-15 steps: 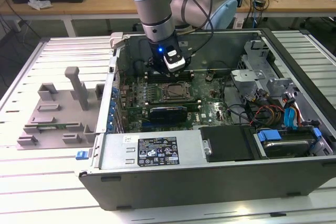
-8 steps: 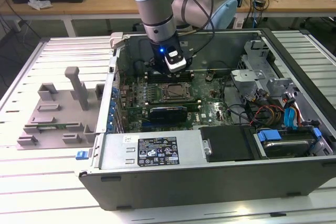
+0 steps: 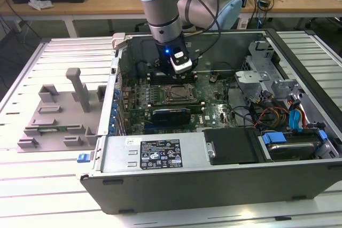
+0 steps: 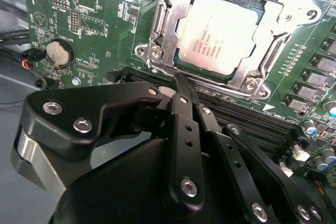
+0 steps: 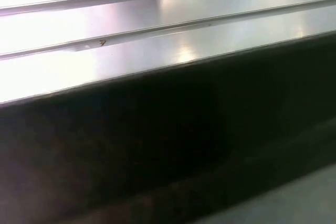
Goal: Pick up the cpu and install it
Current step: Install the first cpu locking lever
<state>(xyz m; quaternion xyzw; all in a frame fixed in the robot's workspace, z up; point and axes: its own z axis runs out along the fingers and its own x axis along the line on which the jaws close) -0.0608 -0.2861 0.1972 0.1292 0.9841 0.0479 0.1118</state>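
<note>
While the cpu sits in its socket, the hand clenched, empty, just beside.

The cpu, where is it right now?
In the second wrist view, the cpu lies inside the metal socket frame on the green motherboard.

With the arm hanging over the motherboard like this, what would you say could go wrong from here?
1. The cpu lies inside the socket frame; if it sits slightly skewed there, pressure might damage the contacts beneath.
2. The gripper hangs just over the memory slots beside the socket, so a sideways move could scrape them.
3. The case wall stands close to the arm, leaving little room for swinging out.
</note>
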